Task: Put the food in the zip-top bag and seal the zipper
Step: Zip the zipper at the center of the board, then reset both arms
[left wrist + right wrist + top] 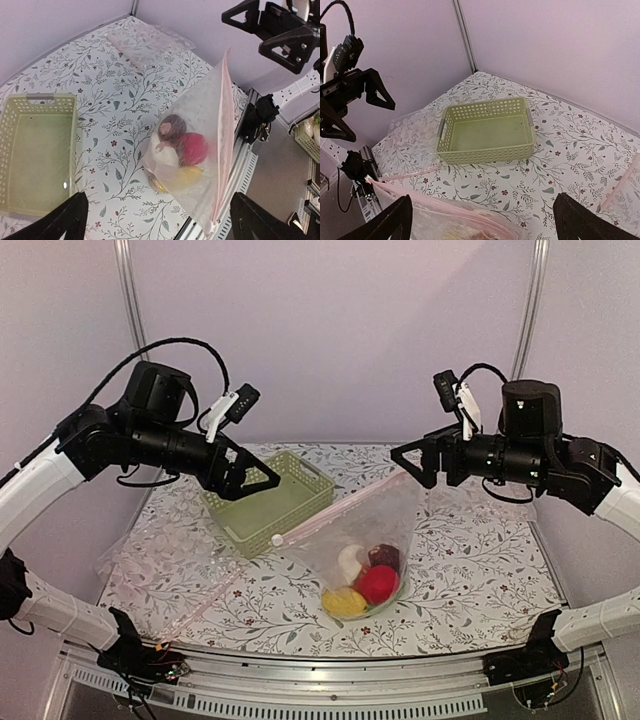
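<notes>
1. While the zip-top bag [365, 525] lies on the table [480, 570] with the food [366, 580] bunched at its near end, its zipper [340, 508] runs diagonally from beside the green basket [270, 502] up toward the right gripper [408, 466].
2. The left gripper [251, 483] and the right gripper are both spread wide, holding nothing and clear of the bag.

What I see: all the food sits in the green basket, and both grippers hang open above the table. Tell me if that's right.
One thing is wrong: the food sits inside the zip-top bag, not the green basket, which is empty. The top external view shows it. The left gripper and right gripper do hang open above the table.
</notes>
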